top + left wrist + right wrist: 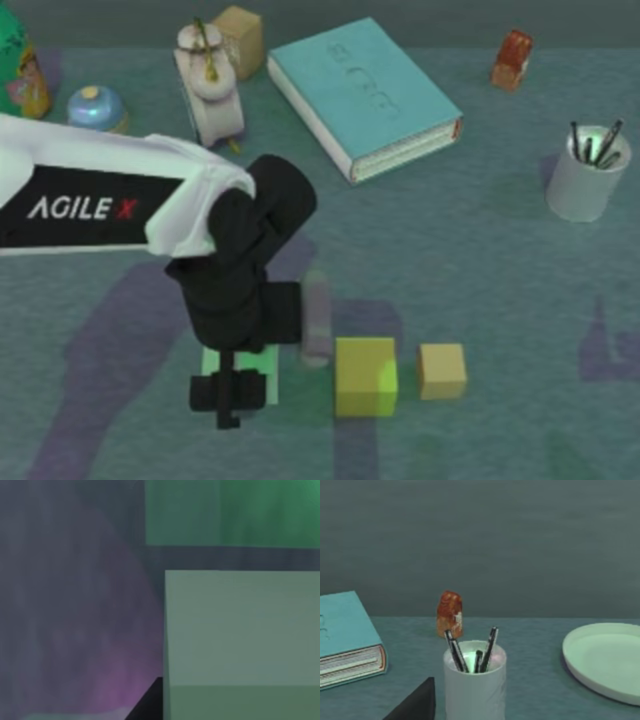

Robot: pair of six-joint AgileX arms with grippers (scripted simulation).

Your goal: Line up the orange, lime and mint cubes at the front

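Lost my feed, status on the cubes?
Left gripper low over mint cube, grip unclear. Lime cube, orange cube in row to its right. Right arm off-view. Nothing blocking.

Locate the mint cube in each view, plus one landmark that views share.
Top view: mint cube at the front, left of the lime cube, mostly under the left gripper.
Left wrist view: mint cube close up, filling much of the picture.
Right wrist view: not in it.
Shared landmark: lime cube, behind the mint cube in the left wrist view.
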